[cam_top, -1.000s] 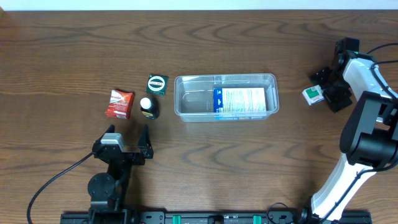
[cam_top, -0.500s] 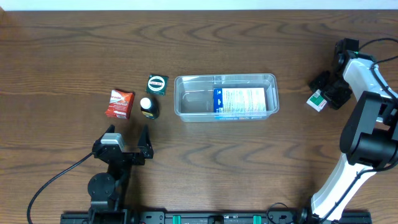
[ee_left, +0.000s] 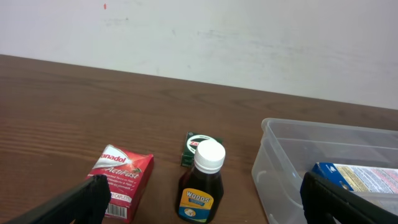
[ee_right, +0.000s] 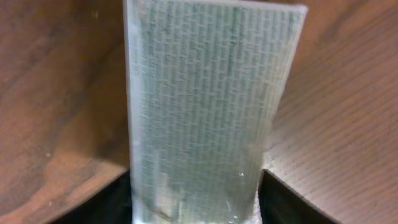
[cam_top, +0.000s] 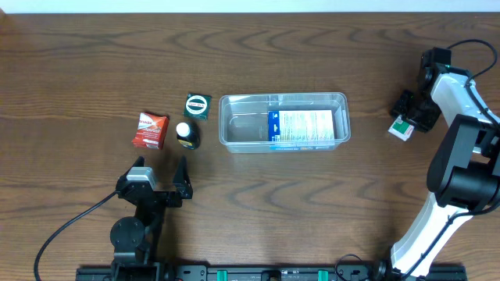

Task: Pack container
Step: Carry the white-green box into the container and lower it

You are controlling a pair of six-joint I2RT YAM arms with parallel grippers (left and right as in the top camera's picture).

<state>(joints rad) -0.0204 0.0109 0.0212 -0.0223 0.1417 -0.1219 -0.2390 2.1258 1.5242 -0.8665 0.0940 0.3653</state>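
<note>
The container [cam_top: 242, 129] sat mid-table, a blue-white pack [cam_top: 301, 127] in its right half. Out at its 3 o'clock the right gripper [cam_top: 405, 122] was closing on a green-white box [cam_top: 400, 129] from both sides. The left gripper [cam_top: 162, 168], at 7 o'clock, stood spread wide, holding nothing
</note>
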